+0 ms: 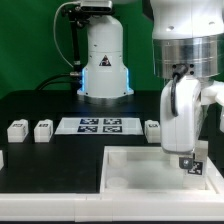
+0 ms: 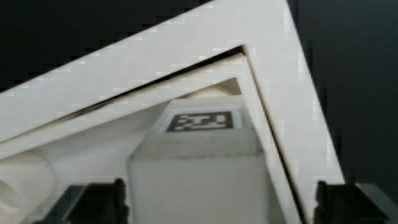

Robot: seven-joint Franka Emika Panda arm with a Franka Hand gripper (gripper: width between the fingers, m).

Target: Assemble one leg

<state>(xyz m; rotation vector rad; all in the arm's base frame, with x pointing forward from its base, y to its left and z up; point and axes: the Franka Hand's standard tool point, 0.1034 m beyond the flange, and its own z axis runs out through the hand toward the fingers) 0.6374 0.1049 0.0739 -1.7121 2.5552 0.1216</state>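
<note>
The leg (image 2: 201,150), a small white block with a black-and-white tag, stands in a corner of the large white tabletop (image 2: 107,80). My gripper (image 2: 221,203) is around it. One finger (image 2: 93,202) lies against the leg's side; a gap shows between the leg and the other finger (image 2: 349,202). In the exterior view my gripper (image 1: 188,168) hangs over the tabletop's (image 1: 130,172) near corner on the view's right, with the leg's tag (image 1: 187,161) showing at its tips. The jaws stand apart, wider than the leg.
Three more legs lie on the black table: two on the exterior view's left (image 1: 17,128) (image 1: 42,129) and one nearer the gripper (image 1: 152,128). The marker board (image 1: 98,125) lies between them. The robot base (image 1: 103,65) stands behind.
</note>
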